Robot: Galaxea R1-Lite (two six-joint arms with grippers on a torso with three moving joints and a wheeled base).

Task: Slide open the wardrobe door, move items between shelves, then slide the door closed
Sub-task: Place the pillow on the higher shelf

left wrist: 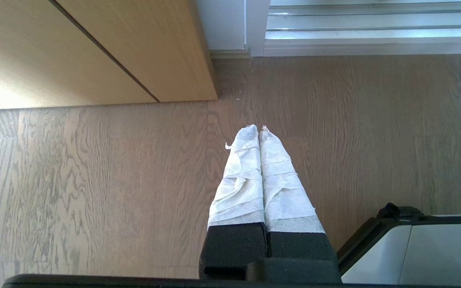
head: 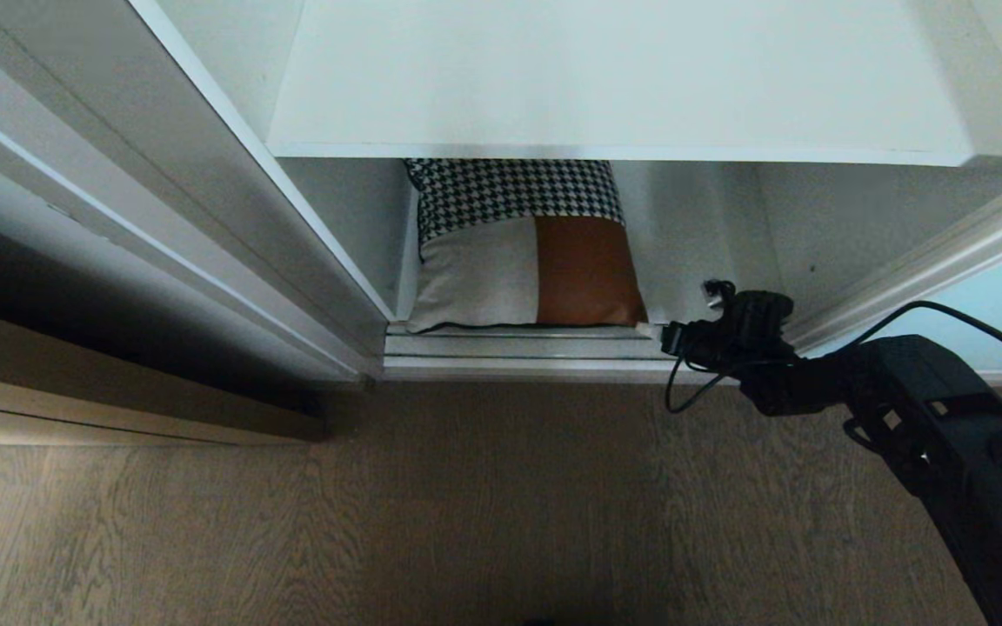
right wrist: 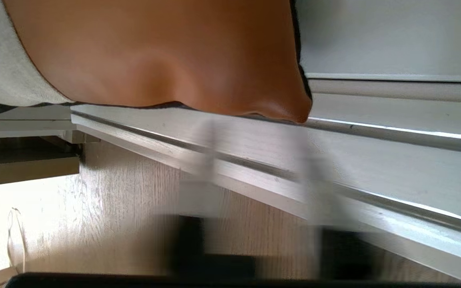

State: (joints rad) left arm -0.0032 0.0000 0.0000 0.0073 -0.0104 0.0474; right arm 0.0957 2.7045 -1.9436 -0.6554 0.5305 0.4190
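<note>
Right tool point(right wrist: 254, 200) low at wardrobe track point(head: 518, 348), just beside cushion point(head: 523, 261) corner, fingers blurred, gap uncertain, nothing held. Cushion stands on bottom shelf under white shelf point(head: 623, 78). Left tool point(left wrist: 259, 132) pressed shut, parked over floor. Risk: pinching only leather corner, cushion slipping or snagging on track.

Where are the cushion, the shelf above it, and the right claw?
cushion point(head: 588, 269), head view: rust-brown leather panel.
shelf point(head: 623, 78), head view: bare top of the white board.
right claw point(right wrist: 254, 176), right wrist view: gap between the blurred fingers, short of the cushion's corner.
</note>
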